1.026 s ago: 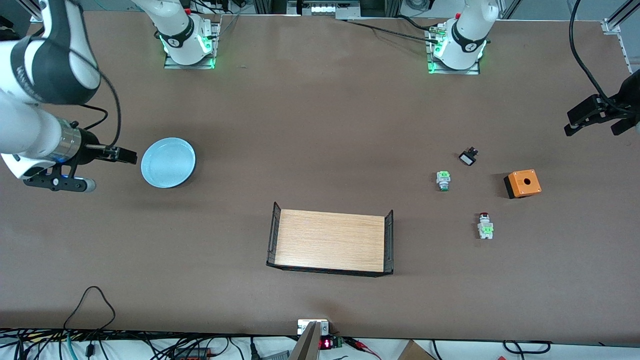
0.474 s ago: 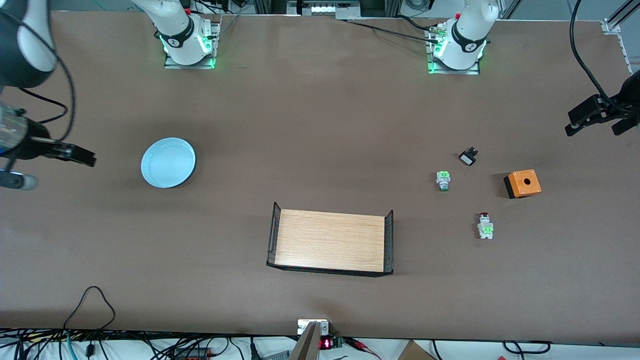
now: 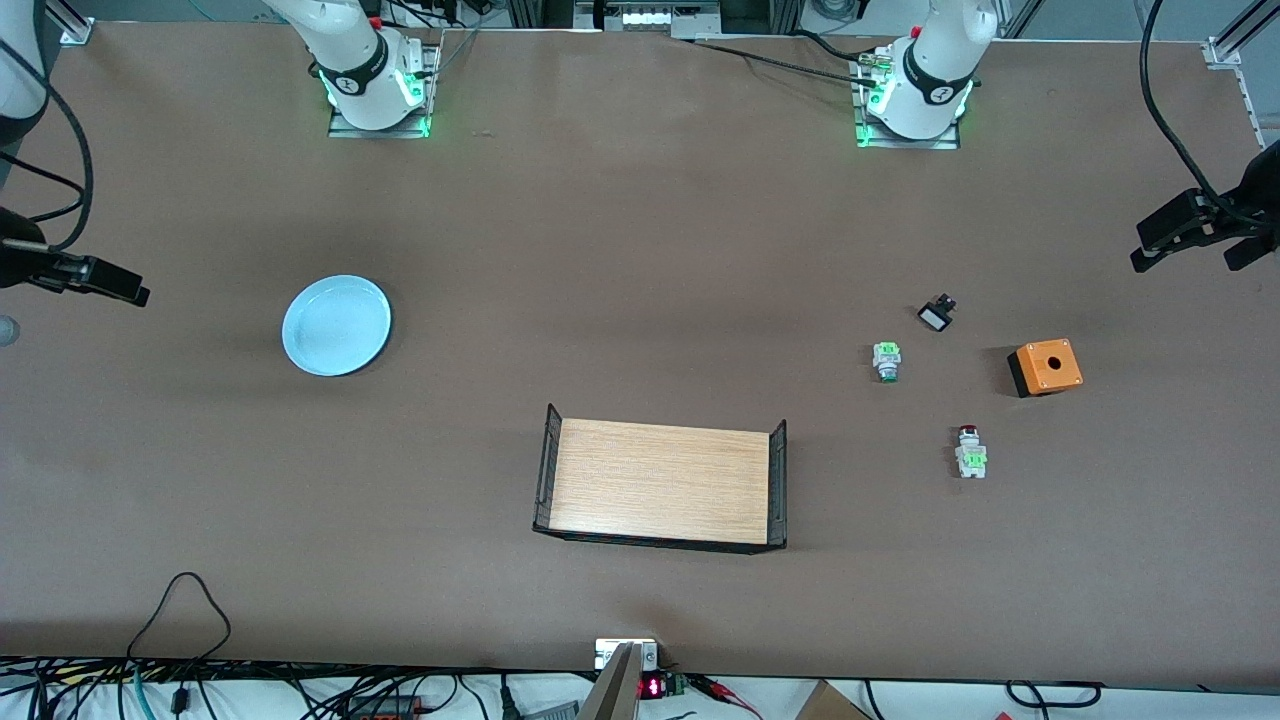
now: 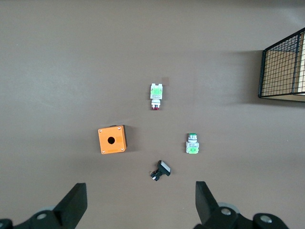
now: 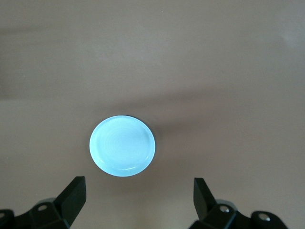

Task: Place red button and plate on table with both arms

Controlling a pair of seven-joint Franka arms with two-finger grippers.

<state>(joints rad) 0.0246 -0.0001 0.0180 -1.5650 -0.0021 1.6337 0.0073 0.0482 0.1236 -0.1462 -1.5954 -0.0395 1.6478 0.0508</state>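
Note:
The red button lies on its side on the table, toward the left arm's end; it also shows in the left wrist view. The pale blue plate lies flat on the table toward the right arm's end, and in the right wrist view. My left gripper hangs open and empty in the air at the table's left-arm end. My right gripper is open and empty, apart from the plate, over the table's right-arm end.
A green-and-white switch, a small black part and an orange box with a hole lie near the red button. A light-wood rack with black wire ends stands mid-table, nearer the front camera.
My right arm has drawn back from beside the plate toward the right arm's end of the table, now mostly out of the front view. The left arm, plate and button have not moved.

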